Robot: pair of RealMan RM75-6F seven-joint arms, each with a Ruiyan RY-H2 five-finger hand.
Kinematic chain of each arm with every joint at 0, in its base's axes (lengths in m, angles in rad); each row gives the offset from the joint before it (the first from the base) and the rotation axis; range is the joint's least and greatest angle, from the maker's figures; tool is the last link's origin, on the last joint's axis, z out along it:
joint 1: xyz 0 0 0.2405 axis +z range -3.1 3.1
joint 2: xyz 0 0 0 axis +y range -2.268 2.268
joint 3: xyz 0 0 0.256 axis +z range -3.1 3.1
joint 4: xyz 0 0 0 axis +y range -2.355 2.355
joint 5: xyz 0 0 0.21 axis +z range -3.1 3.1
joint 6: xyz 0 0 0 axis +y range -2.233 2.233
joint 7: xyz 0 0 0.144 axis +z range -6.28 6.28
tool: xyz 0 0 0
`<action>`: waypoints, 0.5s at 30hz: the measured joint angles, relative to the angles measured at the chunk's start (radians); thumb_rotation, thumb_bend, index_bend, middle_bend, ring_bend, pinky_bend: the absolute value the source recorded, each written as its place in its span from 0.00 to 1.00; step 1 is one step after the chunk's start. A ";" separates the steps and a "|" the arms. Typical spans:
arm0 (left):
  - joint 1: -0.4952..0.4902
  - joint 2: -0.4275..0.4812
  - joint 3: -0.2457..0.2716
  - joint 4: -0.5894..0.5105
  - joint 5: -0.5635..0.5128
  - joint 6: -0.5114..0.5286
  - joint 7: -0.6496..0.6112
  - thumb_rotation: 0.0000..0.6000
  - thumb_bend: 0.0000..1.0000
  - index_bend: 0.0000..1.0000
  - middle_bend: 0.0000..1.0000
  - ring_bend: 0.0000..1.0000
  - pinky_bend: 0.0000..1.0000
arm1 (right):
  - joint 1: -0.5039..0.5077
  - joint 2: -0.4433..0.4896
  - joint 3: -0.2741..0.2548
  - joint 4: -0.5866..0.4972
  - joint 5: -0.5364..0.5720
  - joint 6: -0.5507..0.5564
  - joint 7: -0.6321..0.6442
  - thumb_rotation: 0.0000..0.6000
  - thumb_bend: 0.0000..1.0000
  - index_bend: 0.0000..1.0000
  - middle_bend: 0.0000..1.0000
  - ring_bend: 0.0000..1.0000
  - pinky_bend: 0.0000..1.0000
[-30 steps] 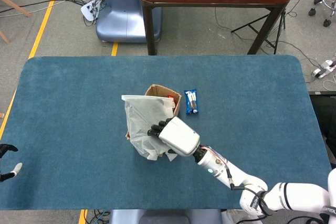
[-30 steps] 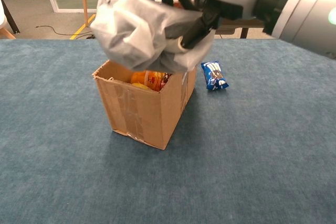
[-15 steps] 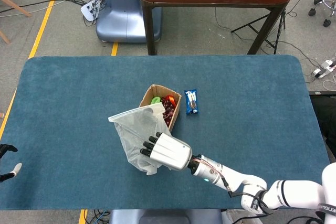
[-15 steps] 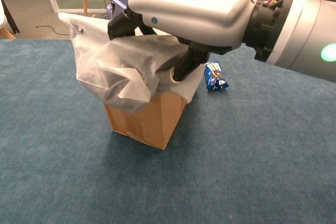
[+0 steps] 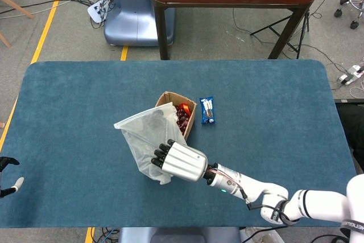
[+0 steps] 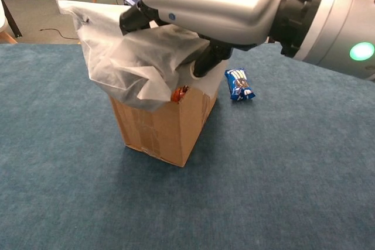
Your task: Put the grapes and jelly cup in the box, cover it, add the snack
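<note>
Your right hand (image 5: 177, 161) holds the white cover sheet (image 5: 145, 138) half over the box (image 6: 164, 126) — move it toward the snack (image 5: 207, 110) side until the grapes (image 5: 182, 116) are hidden, then release.

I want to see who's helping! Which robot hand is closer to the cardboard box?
The right hand. It holds the white cover just over the box, while the left hand sits far off at the table's edge.
</note>
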 measured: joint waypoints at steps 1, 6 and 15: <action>0.000 0.000 0.000 0.000 0.001 0.000 0.000 1.00 0.22 0.42 0.38 0.31 0.46 | 0.002 -0.001 0.004 0.003 0.003 -0.002 -0.001 1.00 0.50 0.57 0.58 0.51 0.78; 0.001 0.000 0.000 -0.002 0.000 0.001 0.000 1.00 0.23 0.42 0.38 0.31 0.46 | 0.018 -0.012 0.020 0.028 0.017 -0.015 -0.005 1.00 0.49 0.57 0.58 0.51 0.78; 0.002 0.001 0.000 -0.002 0.000 0.002 0.000 1.00 0.22 0.42 0.38 0.31 0.46 | 0.023 -0.027 0.026 0.072 0.047 -0.029 -0.039 1.00 0.19 0.54 0.53 0.46 0.76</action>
